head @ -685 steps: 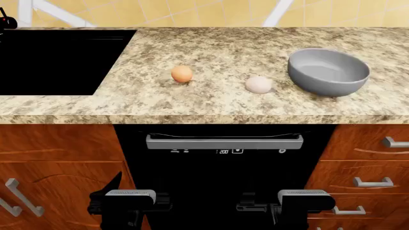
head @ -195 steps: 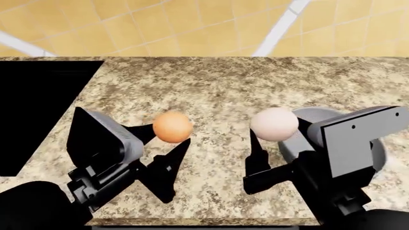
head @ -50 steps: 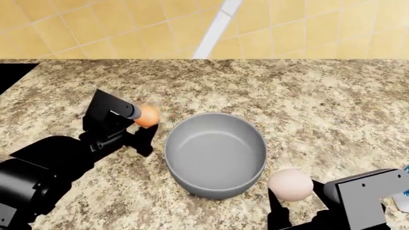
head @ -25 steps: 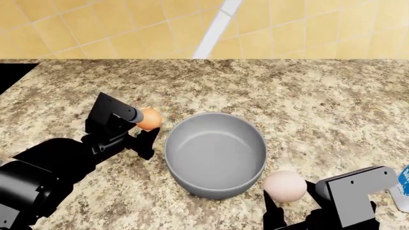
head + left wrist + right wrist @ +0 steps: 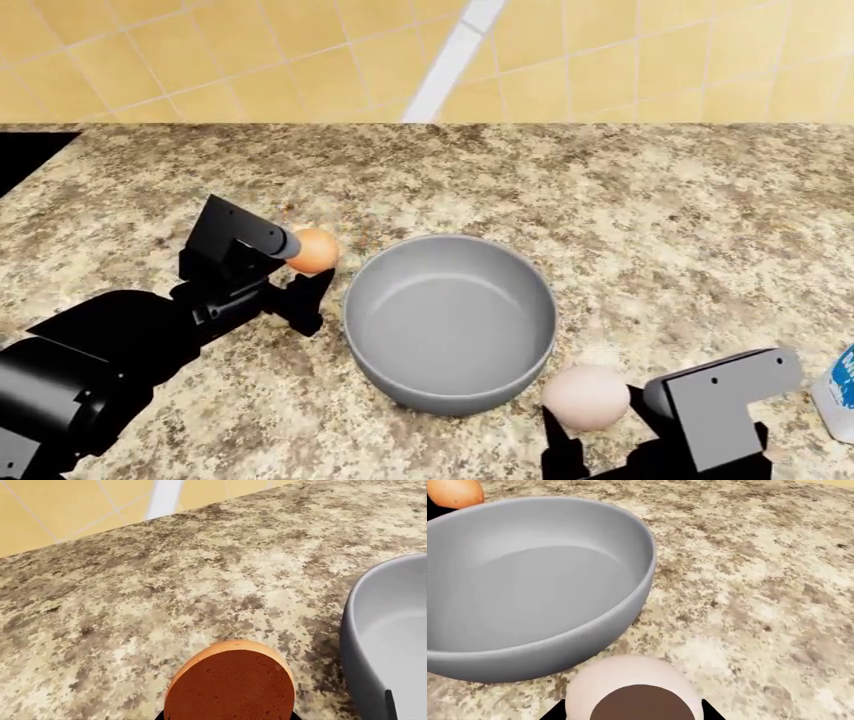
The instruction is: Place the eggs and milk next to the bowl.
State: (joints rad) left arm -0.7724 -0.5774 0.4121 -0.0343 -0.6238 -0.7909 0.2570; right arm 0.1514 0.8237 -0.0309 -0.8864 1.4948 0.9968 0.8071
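**Ana:** Granite countertop (image 5: 641, 200) is under everything, and the grey bowl (image 5: 451, 320) stands in the middle of it. The left gripper (image 5: 304, 268) holds the orange egg (image 5: 312, 250) clamped between its fingers, just beside the bowl's left side. The right gripper (image 5: 587, 425) grasps the pale egg (image 5: 586, 396) in the same way, close to the bowl's near right side.

**Ben:** Are the eggs on the counter already?

**Ana:** She cannot tell from these views. In the left wrist view the orange egg (image 5: 230, 682) fills the near part of the picture, with the bowl's wall (image 5: 387, 645) beside it. In the right wrist view the pale egg (image 5: 634, 687) sits right below the bowl's rim (image 5: 627, 595). The contact with the stone is hidden in both.

**Ben:** So what does the step need?

**Ana:** In her judgement each arm should go down slowly until the egg rests on the stone, and only then open. An egg let go from above may roll, and the counter gives it nothing to stop against except the bowl. The fingers should open gently and lift straight up, so that they do not push the egg away or knock the bowl.

**Ben:** And the milk?

**Ana:** The milk (image 5: 841, 395) shows only as a white and blue part at the right edge of the head view, apart from the bowl. It probably comes after, with the right arm, which is nearer.
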